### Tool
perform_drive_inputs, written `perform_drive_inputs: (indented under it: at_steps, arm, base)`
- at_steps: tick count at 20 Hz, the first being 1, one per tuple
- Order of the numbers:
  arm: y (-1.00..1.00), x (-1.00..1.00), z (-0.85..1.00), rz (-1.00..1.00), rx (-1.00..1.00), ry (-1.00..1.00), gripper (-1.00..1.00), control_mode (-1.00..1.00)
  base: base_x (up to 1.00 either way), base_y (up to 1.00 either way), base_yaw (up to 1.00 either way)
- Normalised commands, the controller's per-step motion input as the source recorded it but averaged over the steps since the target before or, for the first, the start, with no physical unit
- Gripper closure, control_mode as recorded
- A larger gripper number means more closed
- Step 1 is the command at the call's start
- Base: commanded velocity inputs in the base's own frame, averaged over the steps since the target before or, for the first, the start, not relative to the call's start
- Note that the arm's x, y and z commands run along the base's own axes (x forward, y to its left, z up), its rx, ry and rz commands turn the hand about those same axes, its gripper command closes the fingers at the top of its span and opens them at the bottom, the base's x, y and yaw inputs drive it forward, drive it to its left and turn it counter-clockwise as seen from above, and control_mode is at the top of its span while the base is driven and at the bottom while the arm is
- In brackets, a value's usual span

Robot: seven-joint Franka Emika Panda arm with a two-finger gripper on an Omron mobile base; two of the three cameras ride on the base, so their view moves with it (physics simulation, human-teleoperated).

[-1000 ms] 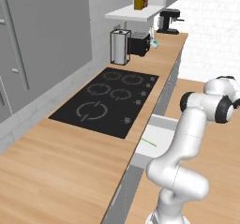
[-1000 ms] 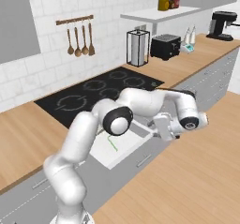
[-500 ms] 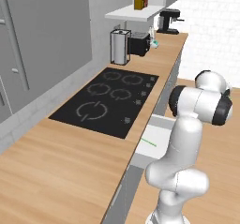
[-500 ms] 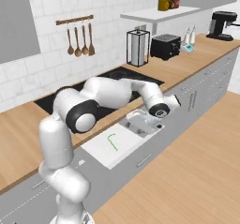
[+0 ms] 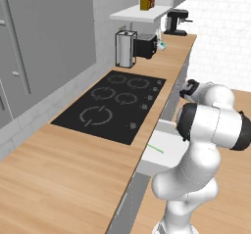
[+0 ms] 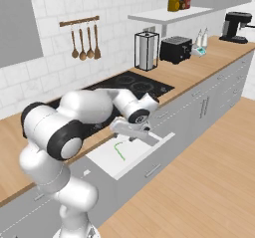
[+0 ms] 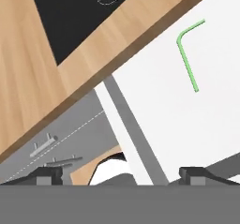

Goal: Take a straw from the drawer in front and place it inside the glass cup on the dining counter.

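While the drawer (image 6: 130, 155) stands pulled out from under the wooden desk (image 6: 184, 75), the straw (image 6: 119, 150) lies flat on its pale floor, untouched. It's bright green with a bent end; in the hand view the straw (image 7: 187, 54) sits toward the upper right on the white drawer (image 7: 187, 124) bottom, bend toward the desk edge. From the left base view the straw (image 5: 155, 149) shows as a short green line in the drawer (image 5: 159, 147), just beside the arm.

Gripper (image 7: 121, 174): two dark fingertips (image 7: 47, 175) at the bottom of the hand view, set far apart, nothing between them, so wide and empty. It looks down over the drawer's side wall and the grey cabinet front (image 7: 70, 134) with bar handles (image 7: 44, 145). The straw is well apart from the fingertips, up and to the right in that view.

In the right base view the gripper (image 6: 133, 131) hangs over the back of the drawer, near the desk edge, wrist folded in close to the arm; the straw lies just below it in the picture. In the left base view the arm's joints cover most of the hand.

Black stovetop (image 5: 110, 103) is set in the desk next to the drawer. Further along: paper towel holder (image 6: 146, 51), toaster (image 6: 175, 49), coffee machine (image 6: 234, 27). Wooden utensils (image 6: 83, 43) hang on the tiled wall. Jars (image 6: 179, 2) on the shelf (image 6: 164, 15) above.
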Motion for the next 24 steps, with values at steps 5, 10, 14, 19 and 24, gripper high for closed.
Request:
perform_drive_inputs:
  at_steps: [5, 10, 14, 19, 24]
  arm:
    - [0.07, 0.17, -0.37, 0.05, -0.1, -0.01, -1.0, -1.0]
    - [-0.14, 0.23, -0.34, 0.11, 0.0, 0.0, -1.0, -1.0]
    - [-0.16, 0.23, -0.28, 0.14, 0.0, 0.0, -1.0, -1.0]
    - [-0.05, 0.09, -0.38, 0.07, 0.0, 0.03, -1.0, -1.0]
    - [-0.27, -0.05, -0.4, 0.0, 0.0, 0.03, -1.0, -1.0]
  base:
    - [0.0, 0.0, 0.0]
    - [0.0, 0.0, 0.0]
    - [0.0, 0.0, 0.0]
    - [0.0, 0.0, 0.0]
    - [0.0, 0.0, 0.0]
